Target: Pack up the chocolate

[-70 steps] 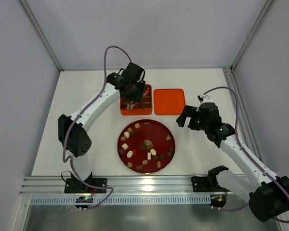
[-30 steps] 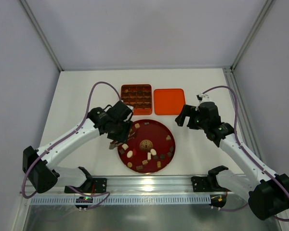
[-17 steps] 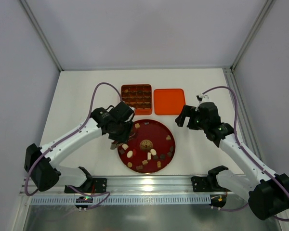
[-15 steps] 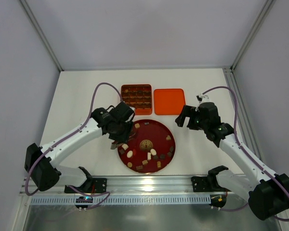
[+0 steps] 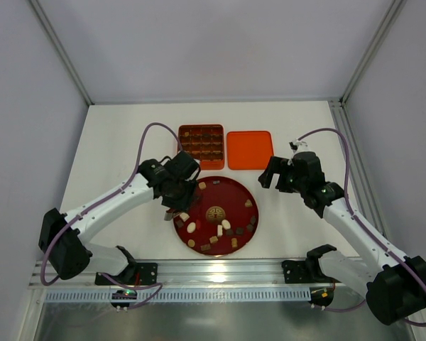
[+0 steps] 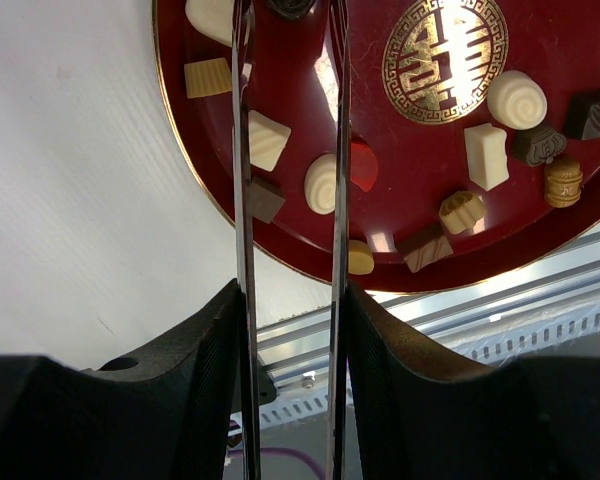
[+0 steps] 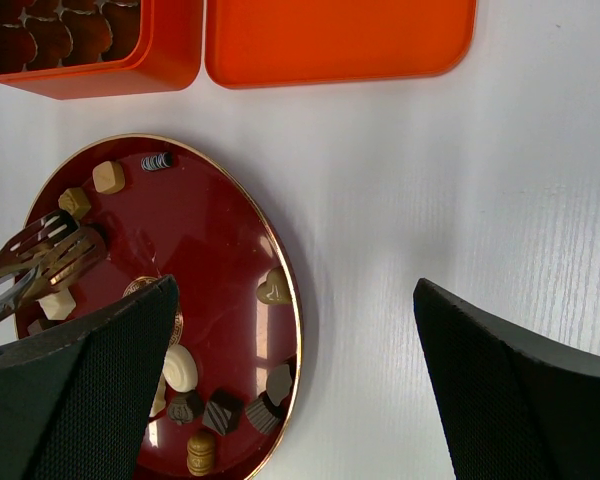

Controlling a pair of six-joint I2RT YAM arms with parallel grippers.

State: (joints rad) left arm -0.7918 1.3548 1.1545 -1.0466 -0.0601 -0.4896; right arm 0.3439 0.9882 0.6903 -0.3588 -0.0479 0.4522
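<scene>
So my left hand [image 6: 290, 300] is clamped on a pair of metal tongs [image 6: 242, 190], not on any chocolate [image 6: 488, 155] directly. Makes sense, since the pieces are way smaller than my fingers and I'd probably just mash them otherwise. The tongs run straight up the middle of the left wrist view with the blades only a little apart, and the tips sit over the left part of the red plate [image 6: 400, 170]. There's a dark piece [image 6: 290, 6] right between the tips at the top edge of that view. It's cut off there, so I can't tell if it's pinched or just lying there.

My right hand [image 7: 295, 390] is spread wide with nothing in it, parked over the bench [image 7: 430, 200] to the right of the plate. My guess is it's just keeping out of the way.

The box [image 7: 100, 78] sits above the plate in the top view. Its lid [image 5: 249, 149] is off and lying flat just beside it on the right, so the cells are open from above. Some cells already hold dark pieces.

The chocolate itself is loose bite-size bits scattered over the plate. I can see cream-white ovals with a swirl, white oblongs, ribbed tan squares, dark brown ones, and 1 tan piece that looks like a heart near the right rim. Plenty left to pack, I'd say.
</scene>
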